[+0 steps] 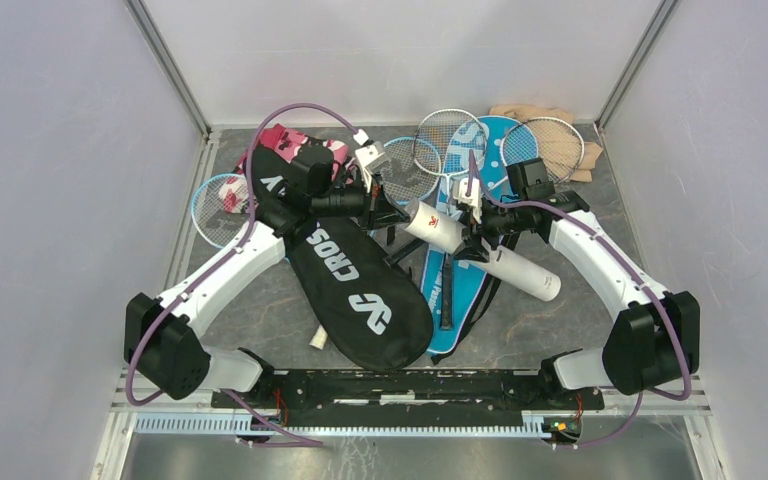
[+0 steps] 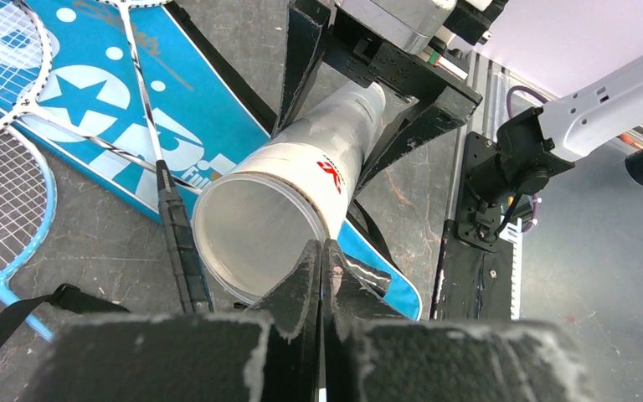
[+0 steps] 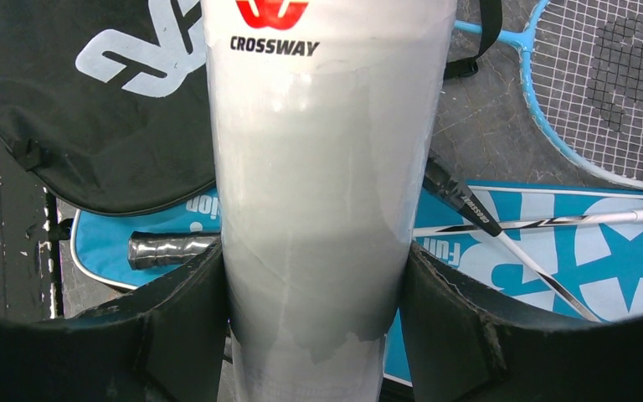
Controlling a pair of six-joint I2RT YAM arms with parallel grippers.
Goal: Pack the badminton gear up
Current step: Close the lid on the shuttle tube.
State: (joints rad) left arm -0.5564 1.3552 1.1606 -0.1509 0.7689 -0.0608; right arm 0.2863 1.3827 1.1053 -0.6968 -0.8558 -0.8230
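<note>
Tube (image 3: 326, 209) is clamped between the right gripper's (image 3: 314, 335) fingers, one pressed on each side about midway along it, with its open mouth turned toward the left gripper (image 2: 322, 261). That gripper's fingers are pressed together, their tips right at the mouth's rim; whether they touch it I cannot tell. Under the right fingers lies the blue cover (image 3: 552, 276) with rackets (image 3: 544, 223) across it, and the black cover (image 3: 92, 100) lies off to one side.

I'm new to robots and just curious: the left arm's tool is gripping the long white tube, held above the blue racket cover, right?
No. The right arm's tool is gripping the long white tube, held above the blue racket cover. The right wrist view shows it clamped on both sides.
</note>
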